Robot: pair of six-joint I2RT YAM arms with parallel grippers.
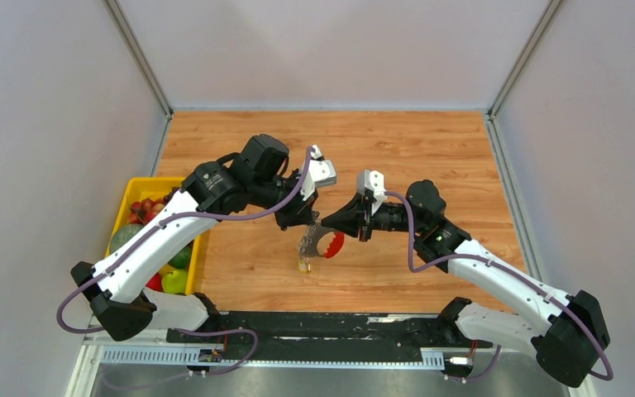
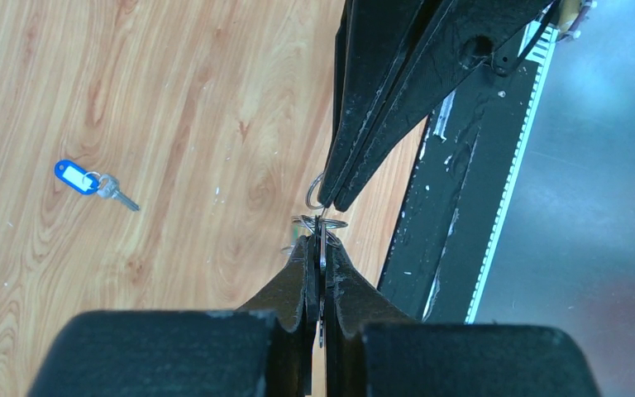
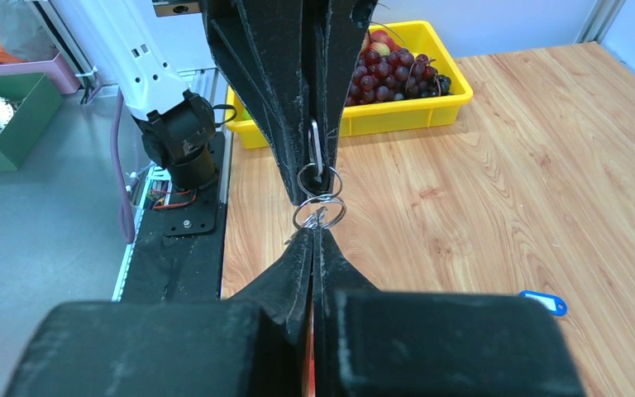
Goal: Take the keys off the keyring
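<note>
Bin (image 1: 145,180) sits at the bench's (image 1: 430,165) left edge. Left claw (image 1: 302,222) is pinched shut on the keyring (image 3: 316,147), above the bench. Two rings (image 3: 319,195) link it to the right claw (image 1: 331,227), which is clamped on the lower ring, tips nearly touching. Keys (image 1: 303,266) dangle beneath. Blue key (image 2: 91,181) lies loose, apart. Wood bench runs wide rightward to the walls (image 1: 579,124).

The keyring (image 3: 315,147) largely hidden inside closed jaws in both wrist views, hanging keys (image 1: 303,265) too small to count overhead, blue-tagged key (image 3: 544,302) partly behind right gripper (image 3: 315,233).
</note>
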